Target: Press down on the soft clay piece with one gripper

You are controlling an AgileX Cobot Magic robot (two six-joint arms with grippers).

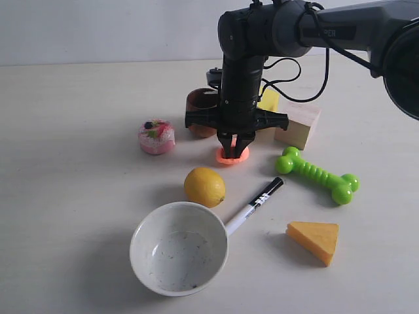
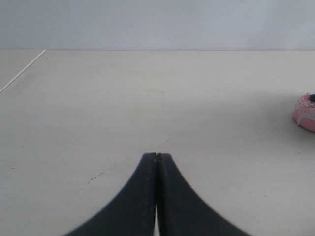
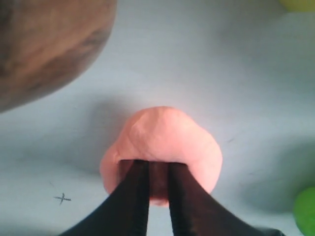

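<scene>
Find the soft clay piece (image 1: 232,157) mid-bench: a small salmon-orange lump lying flat on the pale bench (image 1: 65,196). See it pinned under the right gripper (image 1: 233,149), with the black arm standing near vertical above.

In the right wrist view, read the soft clay piece (image 3: 167,137) as a rounded blob with a dent at the tips of the right gripper (image 3: 156,169). Note the fingers (image 3: 135,191) set narrow, nearly closed, with a slim gap and clay visible through it.

Working outward:
- Mark a brown wooden cup (image 1: 201,108) just behind and left of the clay, near but apart; same cup (image 3: 49,44) blurred and large in the right wrist view.
- Log a pale wooden block (image 1: 298,124) behind and to the right, with a yellow block (image 1: 268,99) beyond, partly hidden by the arm.
- Note a pink cake toy (image 1: 156,137) to the left, a lemon (image 1: 204,186) in front and a green bone toy (image 1: 317,173) to the right.
- Farther forward, record a marker (image 1: 255,205) lying slantwise, black cap toward the bone and white end at the rim of a white bowl (image 1: 177,261); cannot tell about contact.
- Add an orange cheese wedge (image 1: 314,239) at front right.

In the left wrist view, see the left gripper (image 2: 156,156) fully closed, fingers pressed together above bare bench, with the pink cake toy (image 2: 306,112) at the frame edge.
</scene>
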